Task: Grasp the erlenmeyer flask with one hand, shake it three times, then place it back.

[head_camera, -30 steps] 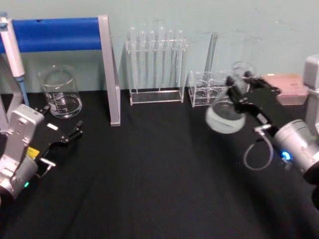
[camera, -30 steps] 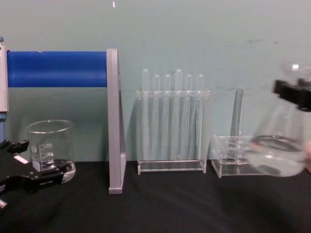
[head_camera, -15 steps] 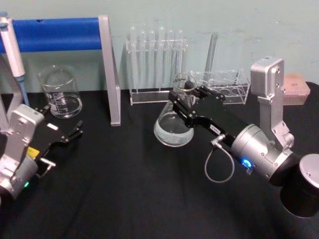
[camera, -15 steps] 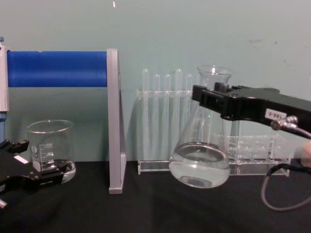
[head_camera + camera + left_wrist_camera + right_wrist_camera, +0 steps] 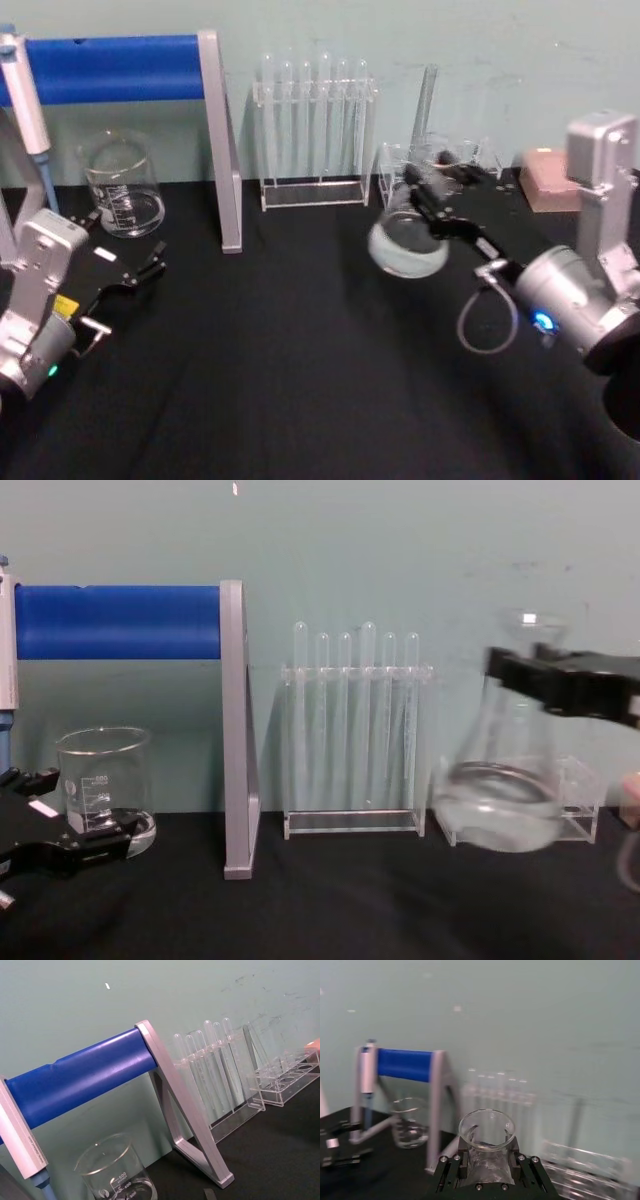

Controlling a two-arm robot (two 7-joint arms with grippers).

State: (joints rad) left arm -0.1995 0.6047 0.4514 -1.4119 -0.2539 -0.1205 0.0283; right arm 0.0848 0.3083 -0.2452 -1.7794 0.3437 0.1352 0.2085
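Note:
The erlenmeyer flask (image 5: 408,242), clear glass with some clear liquid in its wide base, hangs just above the black table right of centre. My right gripper (image 5: 428,190) is shut on its neck. From the chest view the flask (image 5: 505,802) stands nearly upright in front of the low clear rack, the right gripper (image 5: 532,680) clamped just under its flared rim. In the right wrist view the flask's rim (image 5: 486,1131) sits between the right gripper's (image 5: 486,1160) jaws. My left gripper (image 5: 142,268) rests open at the table's left, near the beaker.
A glass beaker (image 5: 122,185) stands back left under a blue-bar stand (image 5: 120,68) holding a pipette (image 5: 25,95). A tall test tube rack (image 5: 315,130) and a low clear rack (image 5: 402,180) line the back wall. A pink box (image 5: 548,180) lies far right.
The right gripper swung the flask left to the table's centre half a second ago, and has now carried it back to the right. The left arm has not moved.

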